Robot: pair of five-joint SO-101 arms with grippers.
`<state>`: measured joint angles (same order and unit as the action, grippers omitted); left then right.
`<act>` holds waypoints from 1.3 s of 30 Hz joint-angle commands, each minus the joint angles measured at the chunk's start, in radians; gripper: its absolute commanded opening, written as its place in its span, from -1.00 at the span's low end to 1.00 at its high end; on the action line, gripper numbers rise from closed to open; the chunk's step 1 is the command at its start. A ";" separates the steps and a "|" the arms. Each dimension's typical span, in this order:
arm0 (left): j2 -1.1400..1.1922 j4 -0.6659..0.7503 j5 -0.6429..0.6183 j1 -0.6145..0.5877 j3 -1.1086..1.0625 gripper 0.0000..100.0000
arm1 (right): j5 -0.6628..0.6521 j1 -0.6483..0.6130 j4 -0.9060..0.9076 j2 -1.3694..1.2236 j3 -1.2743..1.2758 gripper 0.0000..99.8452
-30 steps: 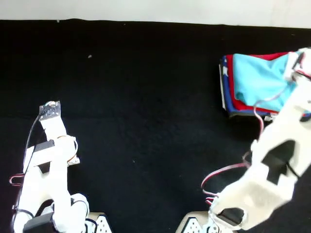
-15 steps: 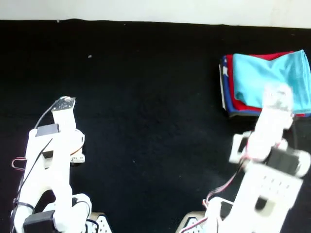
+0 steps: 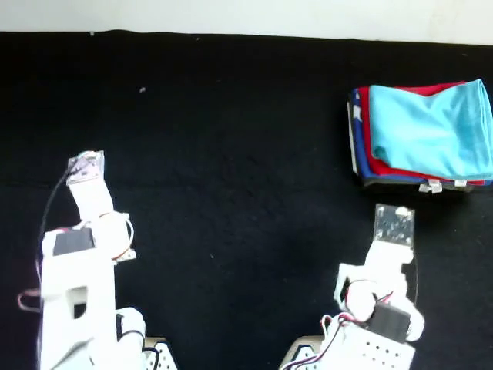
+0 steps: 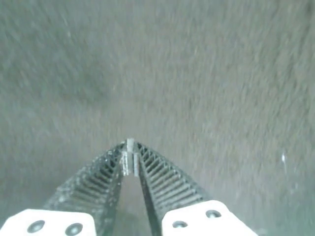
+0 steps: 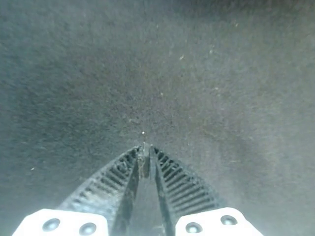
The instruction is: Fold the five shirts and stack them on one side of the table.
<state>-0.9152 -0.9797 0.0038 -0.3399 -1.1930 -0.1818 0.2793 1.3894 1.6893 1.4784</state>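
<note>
A stack of folded shirts (image 3: 420, 135) lies at the table's right side in the high view, a light blue shirt (image 3: 431, 127) on top, red and dark blue ones beneath it. My right arm (image 3: 389, 254) sits folded back near the front edge, short of the stack. Its gripper (image 5: 144, 153) is shut with nothing in it, over bare black cloth. My left arm (image 3: 85, 223) stands at the front left, and its gripper (image 4: 129, 150) is shut and empty above the cloth too.
Black cloth (image 3: 231, 154) covers the whole table. A pale wall strip (image 3: 246, 15) runs along the far edge. Both arm bases stand at the front edge.
My right arm has pulled back from over the shirt stack to the front of the table, leaving the stack uncovered. My left arm shifted slightly.
</note>
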 commanded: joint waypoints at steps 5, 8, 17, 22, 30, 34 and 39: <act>-0.263 0.206 -0.005 0.091 -0.363 -0.98 | 0.011 -0.012 -0.030 0.130 0.114 -0.97; -0.384 0.181 -0.008 0.120 -0.423 -0.98 | 0.008 -0.012 -0.085 0.127 0.148 -0.97; -0.737 -0.068 -0.006 0.151 -0.512 -0.98 | 0.011 -0.010 -0.209 0.122 0.325 -0.97; -0.877 -0.304 -0.006 0.151 -0.504 -0.98 | 0.006 -0.010 -0.162 0.124 0.325 -0.97; -0.894 -0.365 -0.008 0.151 -0.503 -0.98 | 0.006 -0.010 -0.160 0.124 0.325 -0.97; -0.894 -0.365 -0.008 0.151 -0.503 -0.98 | 0.006 -0.010 -0.160 0.124 0.325 -0.97; -0.894 -0.365 -0.008 0.151 -0.503 -0.98 | 0.006 -0.010 -0.160 0.124 0.323 -0.97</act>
<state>-1.8021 -1.3265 0.0008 -0.1987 -1.6840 -0.1803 0.2777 1.2206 1.8151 1.6717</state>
